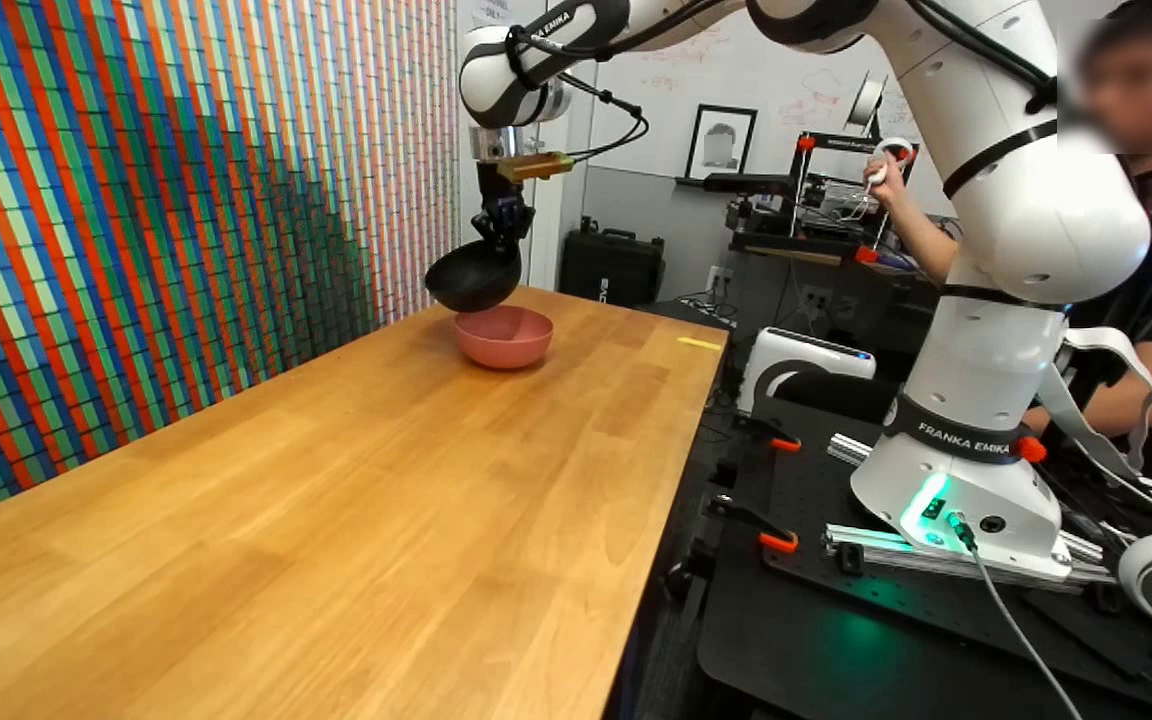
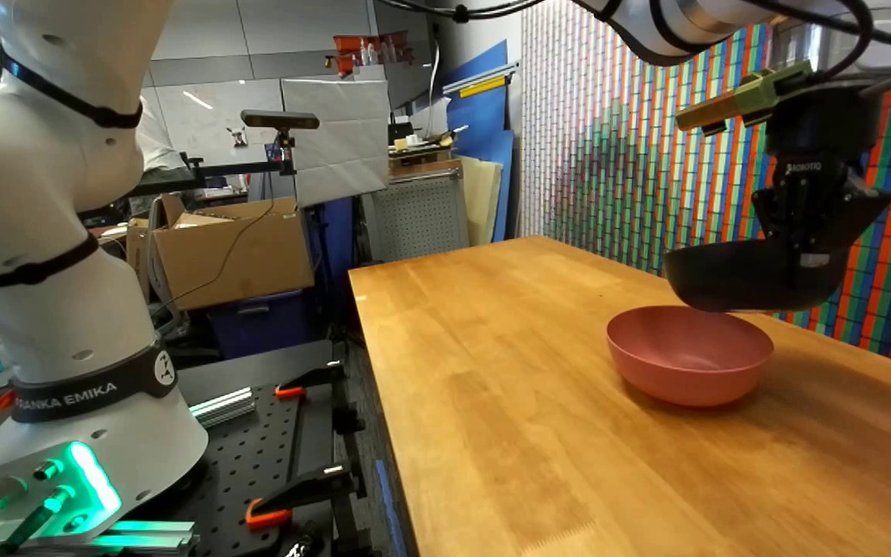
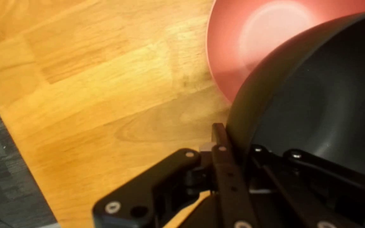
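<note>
Evidently, the claw (image 2: pixel 807 251) gripped one side of the black bowl (image 2: pixel 724 275), right in an exterior view. That off-centre hold risked slipping, dropping it onto the pink bowl (image 2: pixel 689 381)

On the wooden table (image 2: pixel 492 402), whose surface is light brown, there stands upright one pink bowl (image 2: pixel 689 385), and close to an edge there lies a short yellow strip (image 1: pixel 699 343).

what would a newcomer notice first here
Probably the black bowl, pinched by its side in the gripper and held off the wooden table, close to the pink bowl standing there. Next, perhaps, the striped multicoloured wall along the table's edge, and the white robot arm mounted on the opposite side.
</note>
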`<state>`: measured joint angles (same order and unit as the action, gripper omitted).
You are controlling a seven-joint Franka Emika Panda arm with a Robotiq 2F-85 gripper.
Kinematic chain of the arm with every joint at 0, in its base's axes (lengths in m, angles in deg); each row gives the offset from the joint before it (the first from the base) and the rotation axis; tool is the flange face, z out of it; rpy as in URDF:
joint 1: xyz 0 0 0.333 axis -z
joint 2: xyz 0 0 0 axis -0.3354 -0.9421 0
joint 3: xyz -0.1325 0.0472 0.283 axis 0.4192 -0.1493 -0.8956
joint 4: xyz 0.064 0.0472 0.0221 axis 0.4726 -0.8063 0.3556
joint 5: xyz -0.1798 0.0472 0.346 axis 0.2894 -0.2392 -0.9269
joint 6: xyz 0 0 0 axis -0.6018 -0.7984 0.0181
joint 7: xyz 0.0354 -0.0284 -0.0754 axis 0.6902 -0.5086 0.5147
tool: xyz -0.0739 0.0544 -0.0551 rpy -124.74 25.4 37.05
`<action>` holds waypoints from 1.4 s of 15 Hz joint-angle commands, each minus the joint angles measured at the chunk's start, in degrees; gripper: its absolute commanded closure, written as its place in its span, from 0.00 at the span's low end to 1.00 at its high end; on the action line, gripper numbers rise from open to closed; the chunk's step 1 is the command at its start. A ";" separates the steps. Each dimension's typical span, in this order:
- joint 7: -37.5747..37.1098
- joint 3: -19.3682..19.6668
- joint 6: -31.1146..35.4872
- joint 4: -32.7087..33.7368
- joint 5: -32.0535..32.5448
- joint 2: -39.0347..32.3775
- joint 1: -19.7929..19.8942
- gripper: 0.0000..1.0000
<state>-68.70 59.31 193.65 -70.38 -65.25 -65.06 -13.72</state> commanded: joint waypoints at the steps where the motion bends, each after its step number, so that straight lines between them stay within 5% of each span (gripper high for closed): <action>1: 2.27 -2.59 -5.02 1.55 -7.82 -1.24 3.68 0.98; 5: 3.64 -3.35 -6.46 -0.33 -12.72 -1.37 5.07 0.98; 11: 5.20 -2.63 -4.67 -2.66 -12.01 -0.17 4.78 0.98; 13: 6.54 -2.64 -3.65 -3.88 -11.53 0.61 4.61 0.68; 21: 9.91 -3.02 0.12 -5.28 -11.11 2.69 3.94 0.09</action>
<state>-60.05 56.79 192.55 -73.84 -76.40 -64.70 -9.70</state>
